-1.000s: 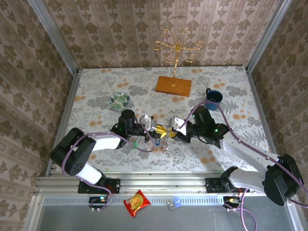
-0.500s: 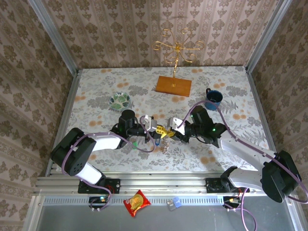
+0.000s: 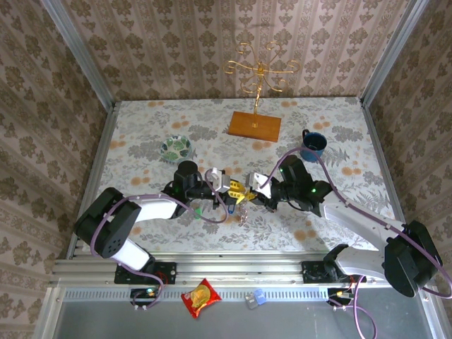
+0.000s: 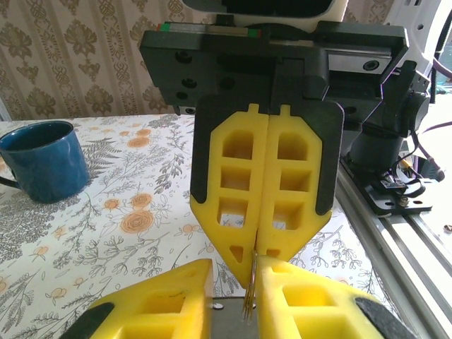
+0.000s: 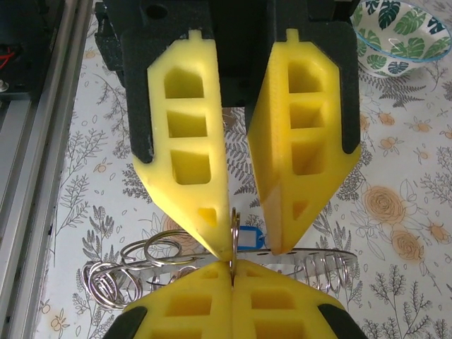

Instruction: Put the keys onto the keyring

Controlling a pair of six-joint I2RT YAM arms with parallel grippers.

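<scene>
My two grippers meet tip to tip above the table's middle. My right gripper (image 5: 232, 265) (image 3: 248, 192) is shut on a thin metal split ring (image 5: 234, 229) (image 4: 250, 300), seen edge-on. My left gripper (image 4: 233, 267) (image 3: 233, 189) is open. The split ring stands in its gap, against one finger (image 4: 311, 296). Below them the keyring (image 5: 314, 252), a flat grey ring rimmed with wire loops, hangs in the air. The blue key (image 5: 248, 239) is beside it. The green key (image 3: 198, 210) lies under my left arm.
A blue mug (image 3: 313, 144) (image 4: 44, 159) stands at the right and a green-patterned bowl (image 3: 176, 147) (image 5: 399, 35) at the left. A gold wire stand on a wooden base (image 3: 254, 126) sits at the back. The metal rail (image 3: 233, 265) runs along the near edge.
My right gripper has closed on the split ring. The left arm has stayed put.
</scene>
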